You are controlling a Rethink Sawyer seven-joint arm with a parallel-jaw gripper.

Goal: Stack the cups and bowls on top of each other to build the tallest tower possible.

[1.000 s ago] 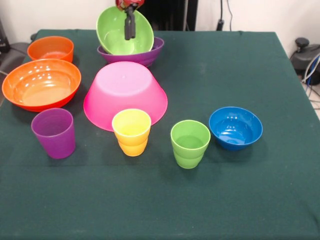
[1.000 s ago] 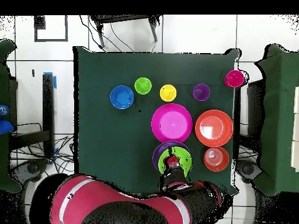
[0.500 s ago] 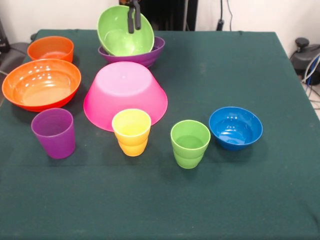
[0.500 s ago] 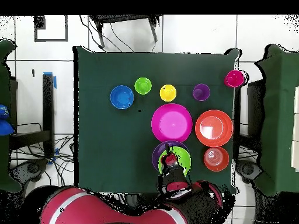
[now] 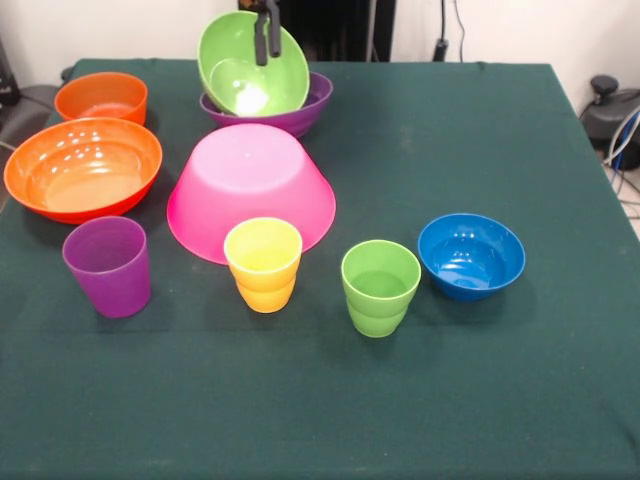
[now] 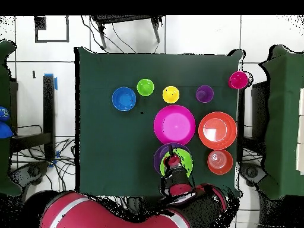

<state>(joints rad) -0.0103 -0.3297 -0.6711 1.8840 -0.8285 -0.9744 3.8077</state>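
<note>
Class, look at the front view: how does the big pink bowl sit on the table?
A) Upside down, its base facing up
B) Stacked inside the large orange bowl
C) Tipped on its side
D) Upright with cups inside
A: the pink bowl shows its flat base on top and flares out to the table.

My arm reaches in from above, and the tool hangs with its two dark fingers pressed together.
</note>
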